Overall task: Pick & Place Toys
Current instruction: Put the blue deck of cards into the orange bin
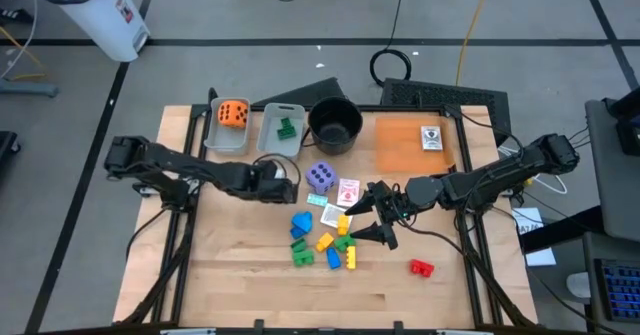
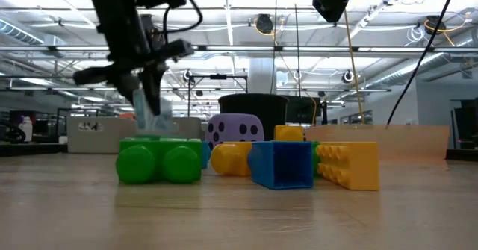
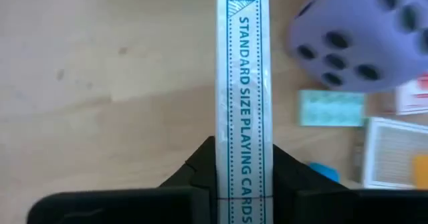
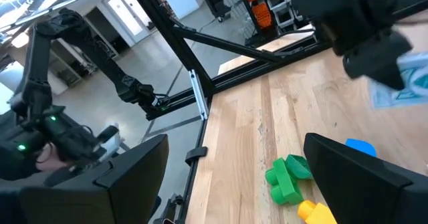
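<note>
My left gripper [image 1: 283, 187] is shut on a pale blue playing-card box [image 3: 243, 83], left of the purple die [image 1: 320, 176]. The box also shows in the low view [image 2: 149, 116] and the right wrist view [image 4: 408, 83]. My right gripper [image 1: 372, 220] is open and empty, its fingers spread wide [image 4: 244, 164], just right of a heap of blue, yellow and green blocks [image 1: 325, 243]. Loose cards [image 1: 347, 191] lie by the die. A red block [image 1: 421, 267] lies apart at the near right. My left gripper pinches the card box between its two fingers, one on each broad face, near one end. The printed narrow side [image 3: 244, 174] shows between the fingers [image 3: 200, 164]. The fingers point down, and the box hangs below them [image 2: 153, 119]. The green block hides its lower end.
Two grey bins stand at the far left, one with an orange die [image 1: 232, 114], one with a green block [image 1: 287, 127]. A round black pot [image 1: 334, 123] stands beside them. A brown mat [image 1: 405, 145] at the far right bears another card box [image 1: 431, 137].
</note>
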Controlling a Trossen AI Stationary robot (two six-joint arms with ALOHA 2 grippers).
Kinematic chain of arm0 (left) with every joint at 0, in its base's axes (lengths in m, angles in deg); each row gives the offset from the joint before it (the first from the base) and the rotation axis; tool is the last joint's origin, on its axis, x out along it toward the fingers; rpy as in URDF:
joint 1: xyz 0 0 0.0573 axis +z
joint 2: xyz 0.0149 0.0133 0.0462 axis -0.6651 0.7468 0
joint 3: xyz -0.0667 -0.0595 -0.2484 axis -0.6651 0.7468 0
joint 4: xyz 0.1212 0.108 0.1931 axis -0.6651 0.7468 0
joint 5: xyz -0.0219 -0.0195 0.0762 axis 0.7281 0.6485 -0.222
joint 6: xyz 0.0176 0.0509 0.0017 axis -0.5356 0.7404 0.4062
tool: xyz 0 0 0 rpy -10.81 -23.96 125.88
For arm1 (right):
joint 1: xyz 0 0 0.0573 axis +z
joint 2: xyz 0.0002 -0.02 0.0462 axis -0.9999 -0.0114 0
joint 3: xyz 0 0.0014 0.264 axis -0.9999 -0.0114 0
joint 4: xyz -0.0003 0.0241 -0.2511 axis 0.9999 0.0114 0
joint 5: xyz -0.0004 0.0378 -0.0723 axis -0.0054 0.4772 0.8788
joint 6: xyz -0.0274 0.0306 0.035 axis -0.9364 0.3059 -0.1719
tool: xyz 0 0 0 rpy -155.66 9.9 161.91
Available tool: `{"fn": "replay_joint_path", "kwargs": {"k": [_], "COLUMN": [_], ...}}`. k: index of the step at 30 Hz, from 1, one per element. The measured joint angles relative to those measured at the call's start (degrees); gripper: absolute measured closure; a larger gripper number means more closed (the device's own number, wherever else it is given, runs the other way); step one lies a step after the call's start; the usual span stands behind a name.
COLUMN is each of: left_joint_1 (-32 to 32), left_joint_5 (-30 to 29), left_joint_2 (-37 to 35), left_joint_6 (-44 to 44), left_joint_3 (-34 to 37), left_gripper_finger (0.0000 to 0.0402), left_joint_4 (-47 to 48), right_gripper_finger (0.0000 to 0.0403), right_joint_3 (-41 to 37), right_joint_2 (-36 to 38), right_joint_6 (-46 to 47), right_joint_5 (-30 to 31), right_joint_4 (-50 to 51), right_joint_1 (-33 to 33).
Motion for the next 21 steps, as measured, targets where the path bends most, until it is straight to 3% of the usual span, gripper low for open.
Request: {"fn": "replay_joint_path", "kwargs": {"k": [8, 14, 21], "left_joint_1": [2.08, 1.85, 1.40], "left_joint_5": [-2.07, -2.98, -2.95], "left_joint_2": [-0.70, -1.33, -1.42], "left_joint_6": [9.76, 27.17, 36.19], "left_joint_3": [-8.34, -18.80, -26.34], "left_gripper_finger": [0.0332, 0.0327, 0.0333], "left_joint_4": [-2.32, -12.42, -22.08], "right_gripper_finger": [0.0057, 0.0057, 0.0057], "right_joint_3": [0.00, 0.00, 0.00], "right_joint_2": [0.00, 0.00, 0.00], "right_joint_6": [0.00, 0.00, 3.10], "right_joint_5": [0.00, 0.13, 7.43], "right_joint_4": [0.00, 0.01, -0.65], "right_joint_1": [0.00, 0.00, -0.11]}}
